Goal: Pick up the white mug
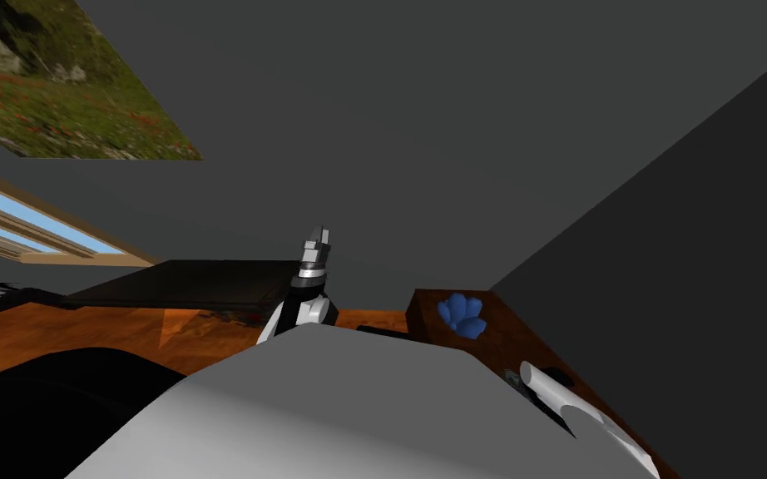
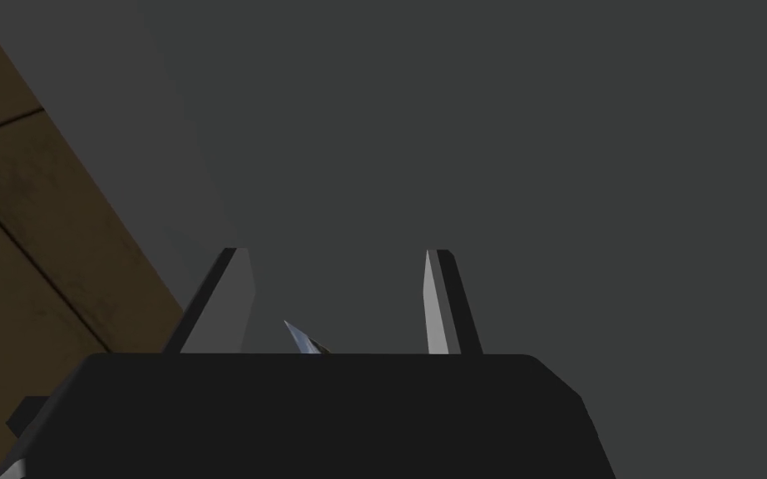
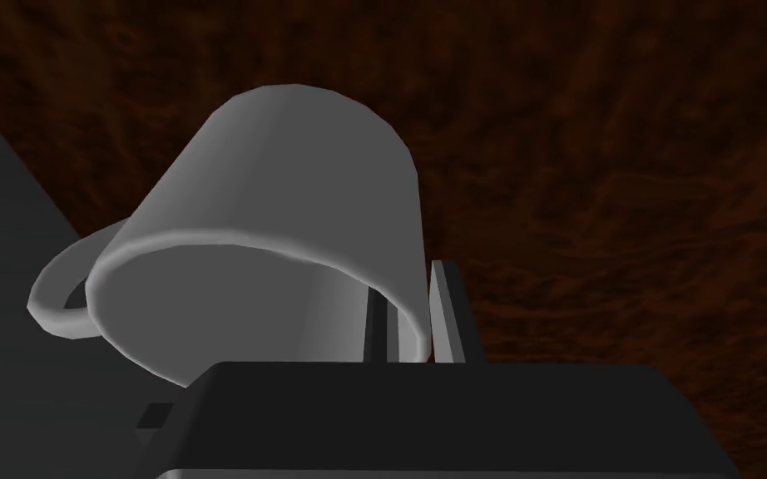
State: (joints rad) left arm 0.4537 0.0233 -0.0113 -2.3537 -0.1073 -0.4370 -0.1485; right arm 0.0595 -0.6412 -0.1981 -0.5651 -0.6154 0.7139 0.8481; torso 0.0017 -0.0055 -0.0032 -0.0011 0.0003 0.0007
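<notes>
White mug (image 3: 290,191): wall pinched between right gripper (image 3: 411,293) blades, one inside the rim; grasp judged made, steady lift required.

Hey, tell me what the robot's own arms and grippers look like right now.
The left gripper and the right gripper match. Each is a dark, boxy body with two thin, flat, light grey blades, darker along their edges. The left arm ends in a grey tip above a silver ring, then black and white segments. The right arm is a smooth white tube. No cables or markings show.
</notes>
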